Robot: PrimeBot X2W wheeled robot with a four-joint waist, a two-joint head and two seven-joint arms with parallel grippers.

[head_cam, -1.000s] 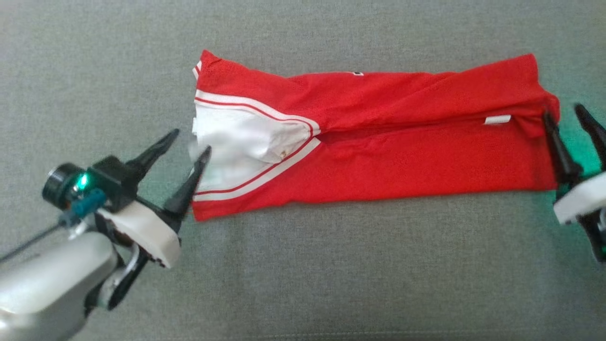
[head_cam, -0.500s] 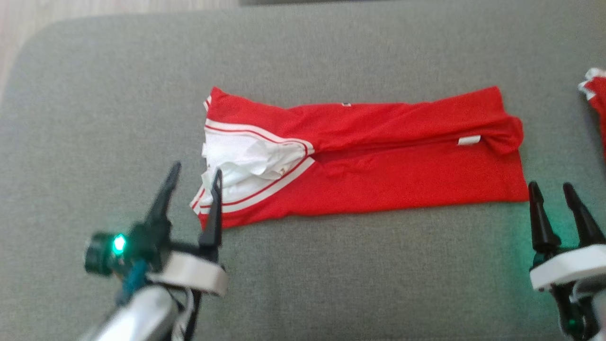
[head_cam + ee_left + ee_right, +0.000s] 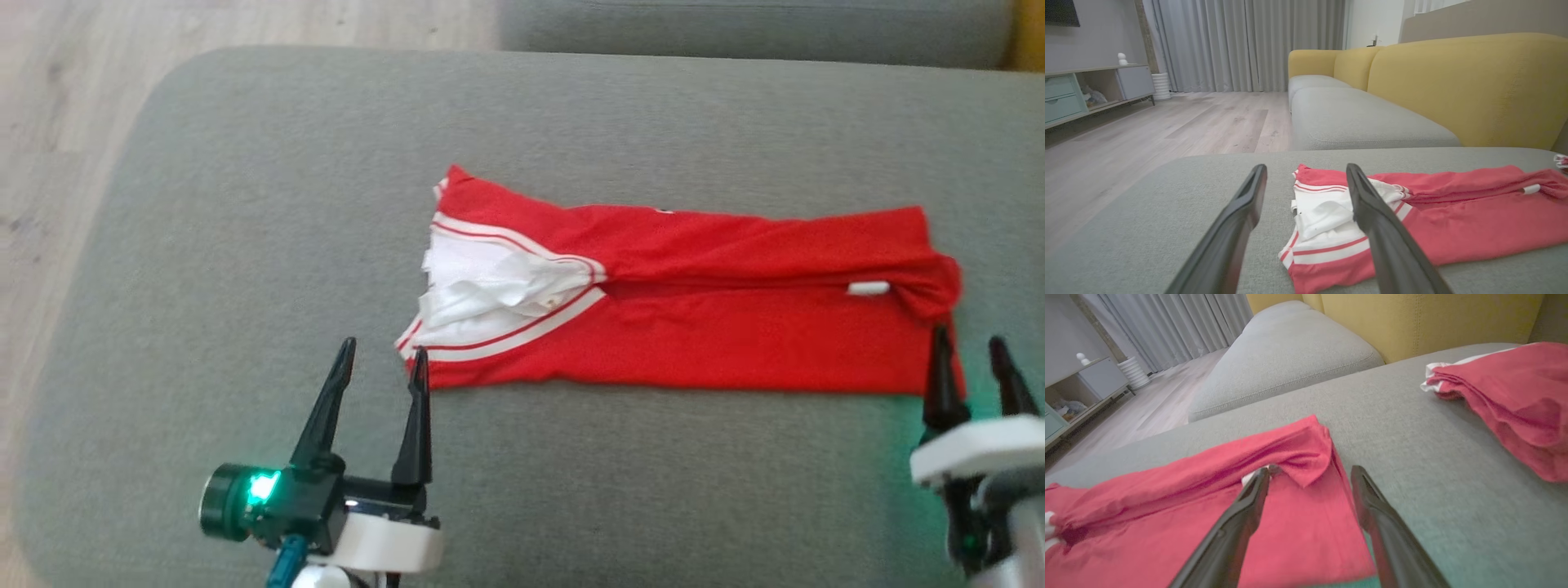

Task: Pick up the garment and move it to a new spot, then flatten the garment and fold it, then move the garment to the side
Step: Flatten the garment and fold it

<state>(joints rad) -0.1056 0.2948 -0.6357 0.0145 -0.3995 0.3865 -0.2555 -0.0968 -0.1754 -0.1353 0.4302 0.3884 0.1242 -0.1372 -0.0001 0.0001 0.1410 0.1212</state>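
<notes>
Both grippers have backed off the garment, jaws spread, empty. It lies long-folded on grey cushion, ends just past left gripper and right gripper fingertips. Another red pile lies to right gripper's right.

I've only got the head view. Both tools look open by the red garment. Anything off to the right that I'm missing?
Observer: Yes, the right wrist view shows a second red pile with white trim on the same grey cushion, apart from our garment.
Operator: Right tool holding anything?
Observer: No; the right tool is open, the garment's end edge running between its fingers.
Operator: And past the wood floor?
Observer: In the left wrist view, grey curtains and a low cabinet.
</notes>
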